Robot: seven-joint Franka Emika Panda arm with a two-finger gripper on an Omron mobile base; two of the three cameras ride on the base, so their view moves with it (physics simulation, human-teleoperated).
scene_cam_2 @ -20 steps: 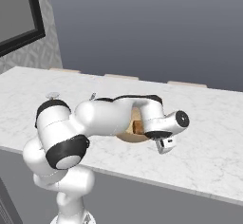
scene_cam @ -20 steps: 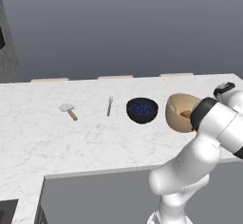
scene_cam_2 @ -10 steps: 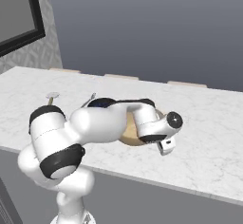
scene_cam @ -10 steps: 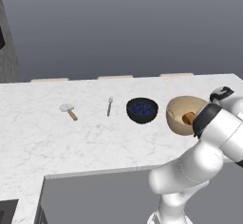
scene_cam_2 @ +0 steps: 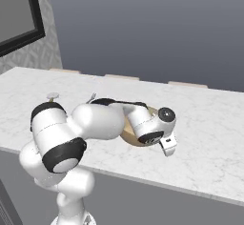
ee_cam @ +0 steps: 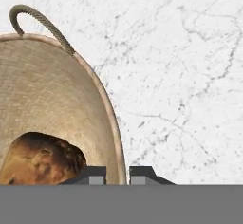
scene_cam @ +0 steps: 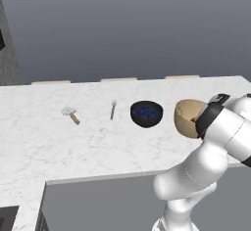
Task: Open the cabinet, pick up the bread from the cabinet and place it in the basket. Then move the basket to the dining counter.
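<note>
- Basket (ee_cam: 57, 99) sits on the white marble table (scene_cam: 59, 137), toward its right end in the left base view, just right of a dark bowl of blueberries (scene_cam: 146, 113).
- Bread (ee_cam: 40, 159) lies inside the basket, on its floor near the wall closest to the hand camera; brown, crusty, lumpy.
- One loop handle (ee_cam: 40, 21) stands up from the basket rim at the far side in the hand view.
- Gripper (ee_cam: 117, 174): jaws straddle the basket rim, one tip inside the bowl beside the bread, the other outside over the marble. Gap between the tips is narrow, about the rim's thickness; they pinch the rim of the basket. Actual contact is at the frame edge, so the read is not perfect.
- In the right base view the hand (scene_cam_2: 167, 145) hangs low at the near edge of the basket (scene_cam_2: 131, 136), most of which is hidden behind the forearm.
- In the left base view the wrist covers the right part of the basket (scene_cam: 188, 117); its inner wall is visible.
- Other items on the table, left of the blueberry bowl and well apart from the basket: a fork (scene_cam: 113, 109) and a small wooden-handled utensil with a pale head (scene_cam: 70, 113).
- Basket and blueberry bowl are near, not touching.
</note>
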